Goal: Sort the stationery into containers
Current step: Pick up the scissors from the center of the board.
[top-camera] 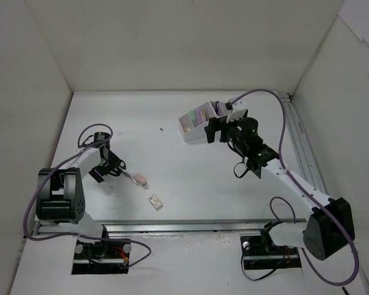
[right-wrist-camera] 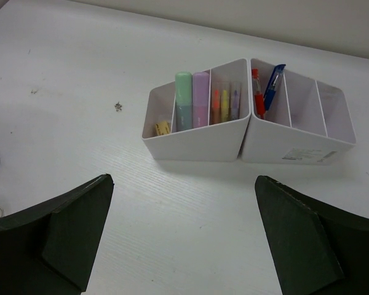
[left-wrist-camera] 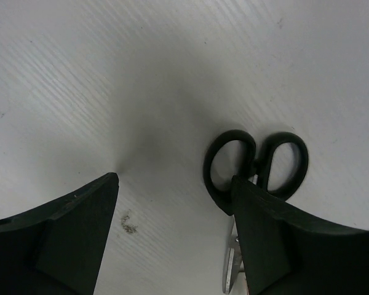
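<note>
Scissors (left-wrist-camera: 257, 158) lie flat on the table (left-wrist-camera: 172, 74), just outside the left gripper (left-wrist-camera: 175, 181). Their black loops sit ahead of the finger on the right of the left wrist view, and the blade runs back underneath that finger. The jaws stand apart over bare table with nothing between them.

The top view shows what lies beyond the fingertips: a small pink piece (top-camera: 141, 181), and further out a pale eraser (top-camera: 155, 201).

The right wrist view looks into the organizer (right-wrist-camera: 197, 147), which stands ahead of the right gripper (right-wrist-camera: 184, 179). It holds a green marker (right-wrist-camera: 183, 101) beside a lilac marker (right-wrist-camera: 200, 98), then thin pens (right-wrist-camera: 224, 104) in orange, yellow and lilac. A red pen (right-wrist-camera: 256, 92) and a blue pen (right-wrist-camera: 273, 85) share a compartment in the second box.

The left arm is folded close to its base with the wrist low at the table. The right arm reaches forward and inward, its jaws spread wide and holding nothing.

A label (right-wrist-camera: 307, 153) on the second box's front wall carries print too small to read.
</note>
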Controlling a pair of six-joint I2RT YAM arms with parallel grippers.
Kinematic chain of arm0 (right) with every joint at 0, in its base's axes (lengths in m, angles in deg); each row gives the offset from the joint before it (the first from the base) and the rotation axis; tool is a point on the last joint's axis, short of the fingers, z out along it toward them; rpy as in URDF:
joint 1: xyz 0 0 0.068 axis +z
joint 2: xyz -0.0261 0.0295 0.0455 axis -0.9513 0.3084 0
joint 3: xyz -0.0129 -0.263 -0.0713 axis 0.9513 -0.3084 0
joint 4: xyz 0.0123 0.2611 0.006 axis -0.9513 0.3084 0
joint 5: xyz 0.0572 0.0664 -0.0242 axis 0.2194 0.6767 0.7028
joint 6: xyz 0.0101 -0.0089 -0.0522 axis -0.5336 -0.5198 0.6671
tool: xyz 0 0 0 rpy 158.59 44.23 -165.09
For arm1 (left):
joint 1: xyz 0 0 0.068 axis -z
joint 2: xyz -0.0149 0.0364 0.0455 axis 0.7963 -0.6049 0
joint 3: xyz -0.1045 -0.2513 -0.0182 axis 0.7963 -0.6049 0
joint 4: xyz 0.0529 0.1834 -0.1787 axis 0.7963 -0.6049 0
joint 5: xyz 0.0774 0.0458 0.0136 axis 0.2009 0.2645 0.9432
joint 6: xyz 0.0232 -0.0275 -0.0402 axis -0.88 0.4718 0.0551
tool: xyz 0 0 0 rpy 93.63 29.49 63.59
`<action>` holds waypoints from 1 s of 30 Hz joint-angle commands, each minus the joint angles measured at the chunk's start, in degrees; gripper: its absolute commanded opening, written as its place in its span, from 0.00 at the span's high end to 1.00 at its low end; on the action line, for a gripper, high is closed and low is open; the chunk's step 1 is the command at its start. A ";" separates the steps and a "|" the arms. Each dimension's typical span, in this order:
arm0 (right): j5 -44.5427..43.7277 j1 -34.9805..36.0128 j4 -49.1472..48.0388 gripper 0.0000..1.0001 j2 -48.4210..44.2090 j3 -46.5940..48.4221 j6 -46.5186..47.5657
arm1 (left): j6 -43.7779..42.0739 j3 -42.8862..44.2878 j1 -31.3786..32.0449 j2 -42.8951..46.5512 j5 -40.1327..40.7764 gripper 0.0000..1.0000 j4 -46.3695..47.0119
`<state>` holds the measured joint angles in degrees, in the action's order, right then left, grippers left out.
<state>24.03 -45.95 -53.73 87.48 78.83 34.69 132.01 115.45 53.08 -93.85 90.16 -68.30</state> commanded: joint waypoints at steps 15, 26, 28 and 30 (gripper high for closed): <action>-7.92 0.02 -0.50 0.02 -5.89 -2.15 1.63 | -0.81 4.13 -0.73 -4.92 0.39 0.93 3.53; 3.66 -0.07 -2.51 0.02 -9.14 -4.09 4.27 | -7.13 4.57 -0.73 -0.01 -3.03 1.00 8.70; 10.92 0.02 -4.36 0.02 -8.62 -4.18 4.09 | -10.20 4.49 0.74 4.11 -4.35 1.00 12.04; 18.22 0.28 -5.15 0.02 -7.22 -3.22 3.31 | -17.13 4.40 2.77 8.68 -5.84 1.00 16.33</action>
<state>29.07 -46.06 -52.09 79.75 74.39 37.86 123.09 117.96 53.49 -93.94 86.75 -60.95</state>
